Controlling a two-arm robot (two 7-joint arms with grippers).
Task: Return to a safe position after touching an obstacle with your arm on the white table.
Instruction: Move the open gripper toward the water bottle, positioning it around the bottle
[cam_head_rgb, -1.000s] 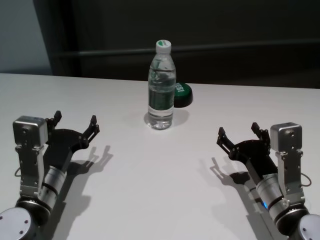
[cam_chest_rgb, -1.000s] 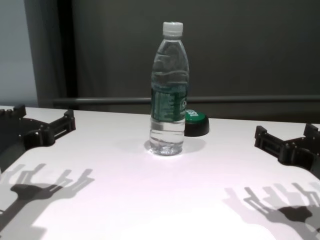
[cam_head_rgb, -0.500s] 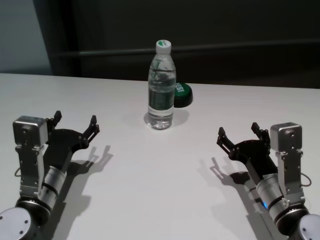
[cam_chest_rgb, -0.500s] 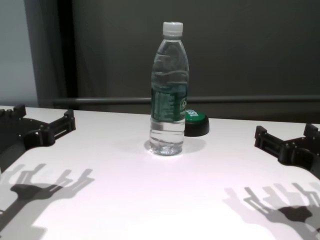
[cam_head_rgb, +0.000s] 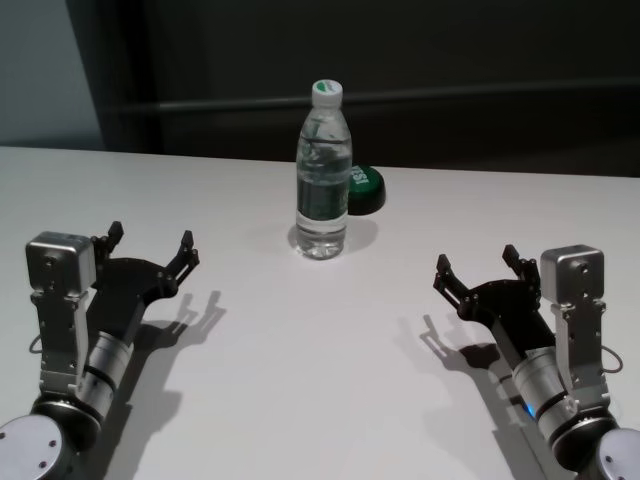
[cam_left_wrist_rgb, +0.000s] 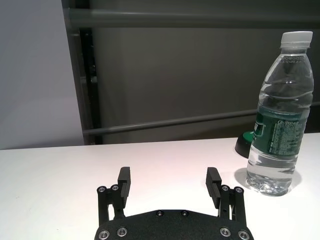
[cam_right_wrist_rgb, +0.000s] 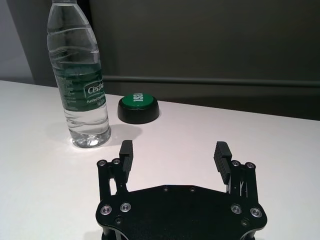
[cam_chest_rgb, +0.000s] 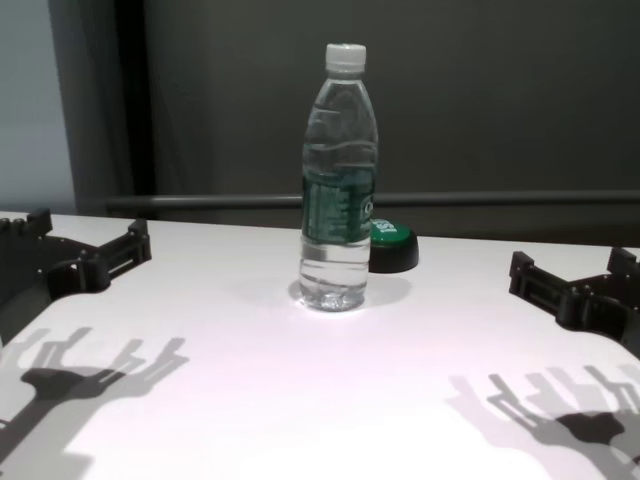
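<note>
Left end effector (cam_head_rgb: 150, 245) hovers low over the white tabletop (cam_head_rgb: 300, 380) toward its left edge, near the front, its two black fingers (cam_left_wrist_rgb: 124, 181) spread wide apart with nothing between them; its shadow falls on the surface just beside it. Well clear of it, toward the middle of the tabletop and close to the far edge, stands the obstacle (cam_head_rgb: 323, 175), a tall clear water bottle, upright, with a white screw cap and a dark green label band around its middle. No part of either arm touches it. Just behind the bottle, on its right side, sits a low button (cam_head_rgb: 364, 190) with a green top and black base, close to the bottle, though whether the two touch cannot be told. Farther right, the right end effector (cam_head_rgb: 478, 268) hangs low over the tabletop toward the right edge, also near the front, mirroring the left one: its fingers (cam_right_wrist_rgb: 126, 154) are likewise held wide apart and empty, pointing toward the far edge, with its shadow on the surface alongside. Both sit well apart from the bottle, which stands between them and farther back.
</note>
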